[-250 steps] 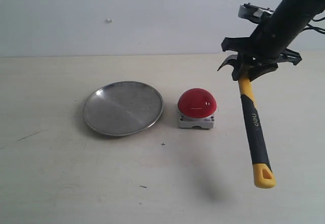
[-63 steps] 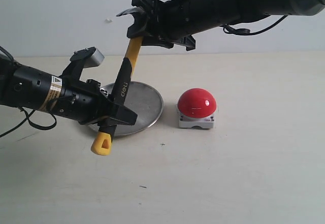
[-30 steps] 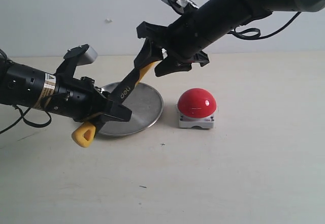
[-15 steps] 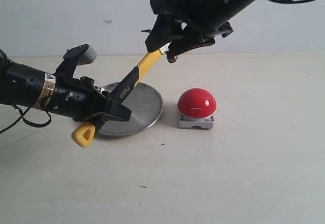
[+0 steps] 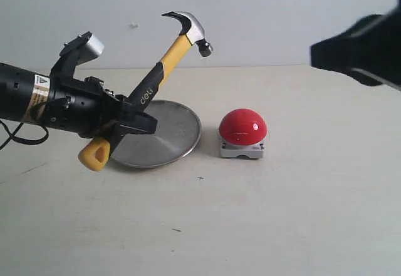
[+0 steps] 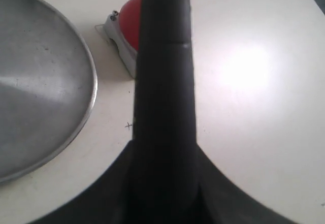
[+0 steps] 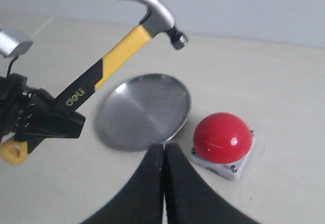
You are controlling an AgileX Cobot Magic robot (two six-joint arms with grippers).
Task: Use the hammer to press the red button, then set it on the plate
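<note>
My left gripper (image 5: pixel 139 123) is shut on the black grip of the hammer (image 5: pixel 164 62). The hammer slants up to the right, its silver metal head (image 5: pixel 191 27) high above the far rim of the plate (image 5: pixel 164 139) and its yellow looped end (image 5: pixel 94 155) low on the left. In the left wrist view the hammer handle (image 6: pixel 165 76) fills the middle and hides the jaws. The red button (image 5: pixel 243 127) stands on the table right of the plate, apart from the hammer. My right gripper (image 7: pixel 164 148) is shut and empty, well away from the hammer (image 7: pixel 122 54), with the red button (image 7: pixel 222 137) below it.
The right arm (image 5: pixel 362 46) is a dark blur at the upper right of the exterior view. The left arm (image 5: pixel 37 97) lies over the table's left side. A pale wall rises behind the table. The plate (image 7: pixel 143 110) holds nothing.
The right gripper has let go of the hammer head and pulled away up and to the right. The left gripper alone now holds the hammer and has lifted it slightly.
</note>
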